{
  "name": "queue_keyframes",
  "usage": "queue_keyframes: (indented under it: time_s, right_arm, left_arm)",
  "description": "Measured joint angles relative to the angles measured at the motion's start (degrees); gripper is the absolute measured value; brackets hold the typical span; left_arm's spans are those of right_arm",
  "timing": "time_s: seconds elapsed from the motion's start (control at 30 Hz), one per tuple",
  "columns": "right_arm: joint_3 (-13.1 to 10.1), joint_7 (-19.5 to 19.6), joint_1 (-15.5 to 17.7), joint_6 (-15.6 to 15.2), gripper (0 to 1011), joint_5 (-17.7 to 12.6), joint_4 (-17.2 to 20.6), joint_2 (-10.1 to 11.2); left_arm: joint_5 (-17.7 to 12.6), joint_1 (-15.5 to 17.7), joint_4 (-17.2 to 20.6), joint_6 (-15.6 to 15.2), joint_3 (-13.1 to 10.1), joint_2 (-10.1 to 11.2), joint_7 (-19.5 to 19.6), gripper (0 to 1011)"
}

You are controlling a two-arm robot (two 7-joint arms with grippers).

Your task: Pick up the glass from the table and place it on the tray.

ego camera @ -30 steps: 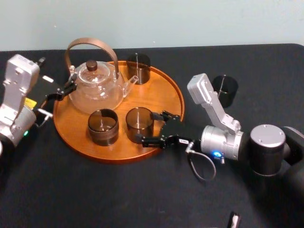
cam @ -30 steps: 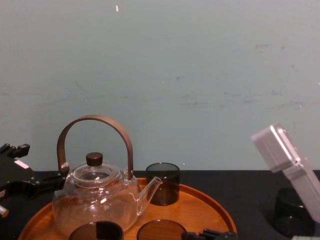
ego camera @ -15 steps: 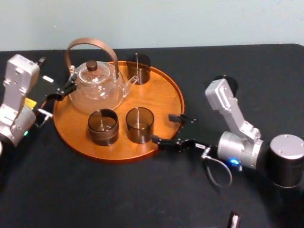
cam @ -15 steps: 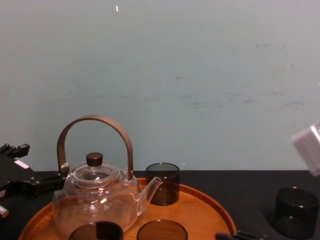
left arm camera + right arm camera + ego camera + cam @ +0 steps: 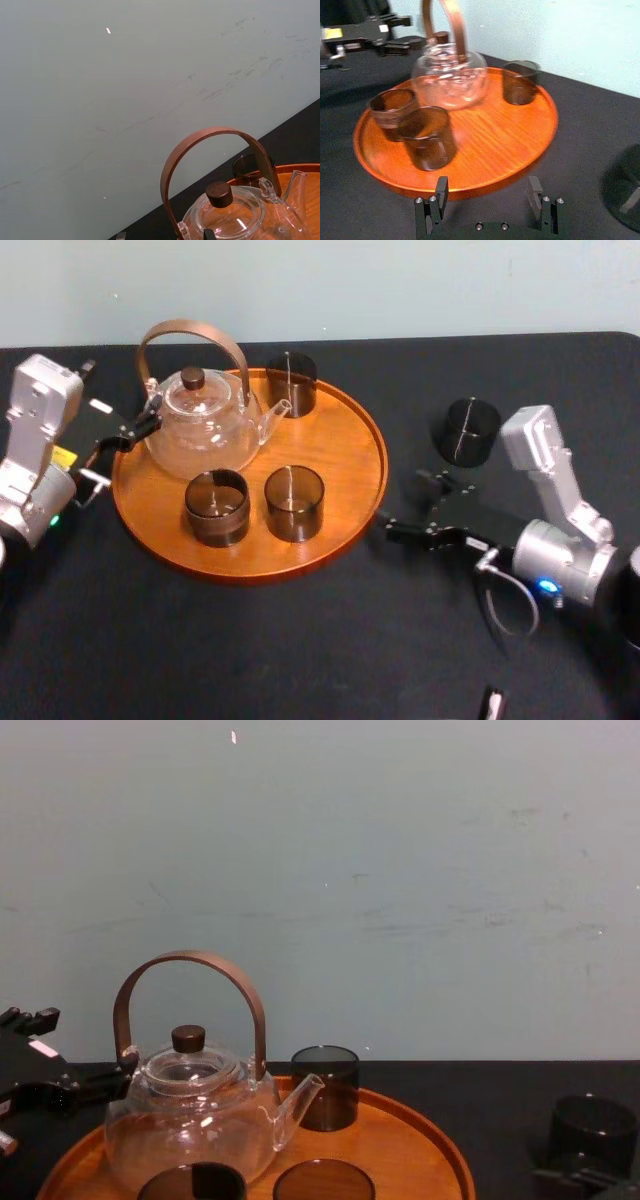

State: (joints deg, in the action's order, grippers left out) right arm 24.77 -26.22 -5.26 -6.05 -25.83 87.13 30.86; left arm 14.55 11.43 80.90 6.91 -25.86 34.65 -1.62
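Head view: right gripper (image 5: pixel 405 505) spread, empty, between tray (image 5: pixel 340 450) and glass (image 5: pixel 466 430); left gripper (image 5: pixel 128 430) parked beside teapot (image 5: pixel 203 425).

A plain pale blue-green wall (image 5: pixel 400 870) stood behind everything, evenly lit and marked with faint grey scuffs and streaks (image 5: pixel 480 920). A small bright white speck (image 5: pixel 233 736) sat high on it. The far edge of the matte black table (image 5: pixel 300 640) showed as a straight line against the bottom of the wall.

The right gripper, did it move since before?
Yes. The right gripper pulled back to the robot's right, off the tray, leaving the glass there. The left gripper stays by the teapot.
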Motion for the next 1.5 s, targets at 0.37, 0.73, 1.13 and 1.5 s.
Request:
queue_keyframes:
  time_s: [0.37, 0.73, 1.13, 1.5]
  right_arm:
    - [-5.1, 2.2, 2.4, 0.9, 1002, -1.3, -0.5, 0.5]
    - [-10.3, 3.7, 3.6, 1.5, 1002, -2.4, -2.2, 0.3]
    - [-11.6, 3.9, 3.8, 1.2, 1002, -2.5, -3.4, -0.2]
    - [-11.9, 4.4, 2.9, 0.7, 1002, -1.5, -4.4, -0.8]
  left_arm:
    - [0.0, 0.0, 0.0, 0.0, 0.0, 0.0, 0.0, 1001]
    - [0.0, 0.0, 0.0, 0.0, 0.0, 0.0, 0.0, 1001]
    - [0.0, 0.0, 0.0, 0.0, 0.0, 0.0, 0.0, 1001]
    - [0.0, 0.0, 0.0, 0.0, 0.0, 0.0, 0.0, 1001]
